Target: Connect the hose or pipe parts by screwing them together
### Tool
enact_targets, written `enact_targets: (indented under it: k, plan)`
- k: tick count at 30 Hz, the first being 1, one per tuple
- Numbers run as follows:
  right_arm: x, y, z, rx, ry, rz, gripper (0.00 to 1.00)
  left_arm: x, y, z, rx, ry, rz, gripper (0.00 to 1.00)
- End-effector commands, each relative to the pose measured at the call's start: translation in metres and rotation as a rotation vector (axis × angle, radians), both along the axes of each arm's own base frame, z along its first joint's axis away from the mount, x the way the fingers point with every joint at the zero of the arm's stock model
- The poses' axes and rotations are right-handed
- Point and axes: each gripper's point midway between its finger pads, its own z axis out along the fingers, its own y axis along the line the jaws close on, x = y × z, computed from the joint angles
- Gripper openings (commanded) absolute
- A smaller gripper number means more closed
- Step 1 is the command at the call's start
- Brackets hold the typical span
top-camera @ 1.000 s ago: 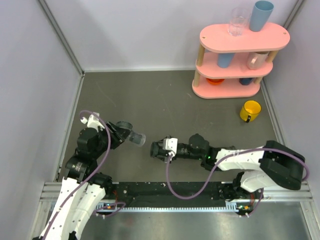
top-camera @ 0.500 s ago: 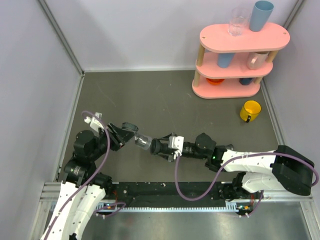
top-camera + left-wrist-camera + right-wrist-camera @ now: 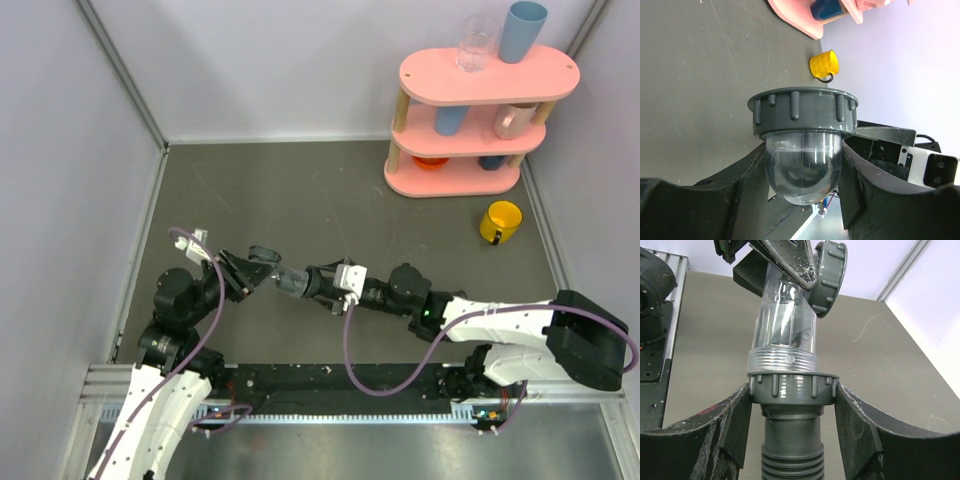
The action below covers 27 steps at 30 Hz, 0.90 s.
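- The clear elbow pipe [image 3: 786, 325] and the ribbed hose [image 3: 792, 460] meet end to end in the air, low over the near left part of the bench [image 3: 300, 190], between the two arms.
- The elbow's threaded end sits at the mouth of the grey ring nut [image 3: 792, 387] on the hose cuff. A band of thread shows above the nut's rim.
- A second ring nut [image 3: 802, 112] sits on the elbow's other end, which points away from the joint.
- The left pincer [image 3: 802, 150] pinches the rounded bend of the elbow, one finger pressed on each side.
- The right pincer [image 3: 791, 390] comes in from the right and grips the hose's ring nut between its fingers. The hose runs back between them towards the wrist.
- Well apart, at the far right, a yellow mug [image 3: 501, 221] stands on the bench in front of a pink rack [image 3: 480, 75] holding cups and a glass.
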Motion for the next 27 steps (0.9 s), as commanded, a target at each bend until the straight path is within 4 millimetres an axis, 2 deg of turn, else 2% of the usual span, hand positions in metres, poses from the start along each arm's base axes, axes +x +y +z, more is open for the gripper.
enact_targets:
  k: [1, 7, 15, 27]
  plan:
    - [0.006, 0.007, 0.043, 0.095, -0.063, -0.024, 0.36, 0.003, -0.002, 0.031, -0.048, -0.133, -0.009, 0.00]
    - [0.003, 0.014, 0.037, 0.046, -0.063, 0.006, 0.35, 0.004, -0.004, 0.031, -0.072, -0.164, -0.014, 0.00]
    - [-0.002, 0.016, 0.043, 0.057, -0.073, 0.022, 0.35, 0.004, -0.004, 0.029, -0.084, -0.164, -0.009, 0.00]
    - [0.006, 0.020, 0.054, 0.078, -0.104, -0.029, 0.32, 0.002, -0.009, 0.009, -0.089, -0.066, -0.044, 0.00]
